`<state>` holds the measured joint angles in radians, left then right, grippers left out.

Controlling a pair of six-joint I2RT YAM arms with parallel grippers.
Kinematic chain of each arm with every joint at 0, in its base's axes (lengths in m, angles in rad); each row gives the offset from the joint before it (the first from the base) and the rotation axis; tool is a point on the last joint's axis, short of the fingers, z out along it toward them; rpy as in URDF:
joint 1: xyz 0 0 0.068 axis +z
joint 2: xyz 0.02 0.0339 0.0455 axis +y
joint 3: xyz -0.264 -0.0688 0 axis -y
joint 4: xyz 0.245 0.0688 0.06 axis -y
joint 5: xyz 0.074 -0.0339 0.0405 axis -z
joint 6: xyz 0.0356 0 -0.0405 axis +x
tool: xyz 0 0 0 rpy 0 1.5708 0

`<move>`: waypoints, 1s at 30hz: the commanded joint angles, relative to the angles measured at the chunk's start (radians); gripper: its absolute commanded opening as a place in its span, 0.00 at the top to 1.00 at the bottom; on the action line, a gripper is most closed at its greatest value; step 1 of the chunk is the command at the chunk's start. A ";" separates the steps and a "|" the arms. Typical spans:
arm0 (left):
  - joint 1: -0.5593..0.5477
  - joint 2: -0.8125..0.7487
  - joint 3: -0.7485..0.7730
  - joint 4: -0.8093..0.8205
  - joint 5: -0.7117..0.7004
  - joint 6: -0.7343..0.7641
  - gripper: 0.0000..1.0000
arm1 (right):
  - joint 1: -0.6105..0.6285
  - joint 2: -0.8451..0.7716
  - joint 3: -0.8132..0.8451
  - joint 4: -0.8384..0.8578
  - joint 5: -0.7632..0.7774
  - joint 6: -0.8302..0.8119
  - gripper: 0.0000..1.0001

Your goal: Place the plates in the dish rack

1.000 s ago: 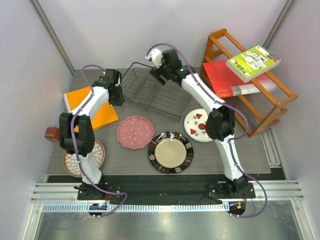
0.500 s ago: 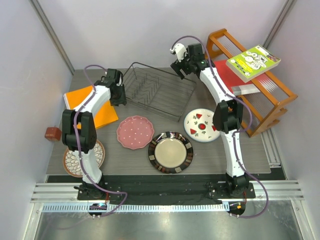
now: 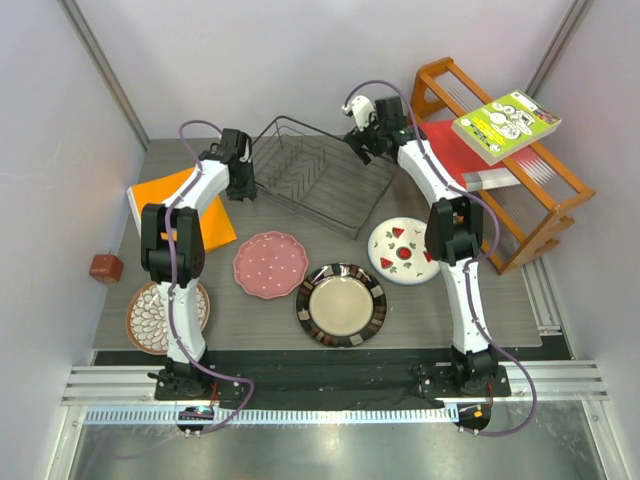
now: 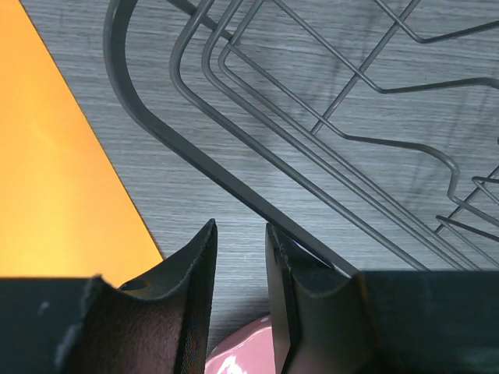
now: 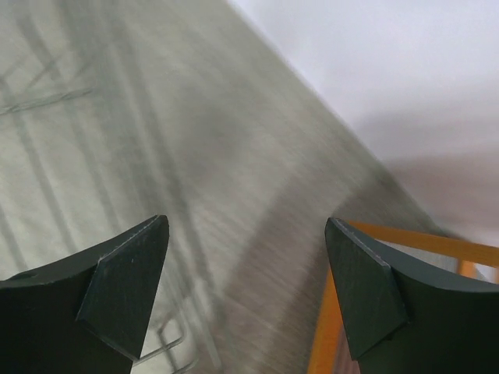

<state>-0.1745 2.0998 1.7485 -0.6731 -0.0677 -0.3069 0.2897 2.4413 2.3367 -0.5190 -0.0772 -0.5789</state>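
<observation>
Shows four plates lying flat on the table (image 3: 230, 320), none yet loaded in the dish rack (image 3: 315, 185) at the far middle. Left to right: brown-rimmed plate (image 3: 145, 320), pink plate (image 3: 270, 264), dark-rimmed plate (image 3: 341, 304), fruit plate (image 3: 398, 250).

Probably stiff, glazed, slippery, fairly heavy and breakable. Best pinched at a rim edge.

Left fingers (image 4: 195, 296) parted only narrowly, holding nothing, just beside the rack's left rim. Right fingers (image 5: 129, 284) spread wide, empty, near the rack's far right corner.

Hard to make out: right wrist view smeared by blur, brown-rimmed plate partly hidden behind the left arm, only a pink sliver in the left wrist view.
</observation>
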 commanded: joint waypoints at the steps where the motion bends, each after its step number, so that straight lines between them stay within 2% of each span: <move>1: 0.003 -0.011 0.032 0.017 0.005 0.005 0.68 | -0.046 -0.061 0.045 0.166 0.045 0.073 0.12; 5: 0.004 0.005 0.051 0.015 -0.024 0.018 0.69 | -0.055 -0.021 0.073 0.172 0.073 0.039 0.13; 14: 0.006 0.012 0.048 0.010 -0.009 0.020 0.69 | -0.072 -0.056 0.052 0.243 0.031 0.096 0.14; 20: 0.006 0.011 0.046 0.010 0.003 0.014 0.69 | -0.066 0.025 0.075 0.278 0.154 -0.048 0.14; 30: 0.006 0.012 0.071 0.021 0.031 -0.003 0.69 | -0.041 0.010 0.001 0.220 0.152 -0.136 0.13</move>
<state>-0.1745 2.1139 1.7725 -0.6724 -0.0662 -0.3035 0.2333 2.4813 2.3550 -0.3019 0.0593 -0.6632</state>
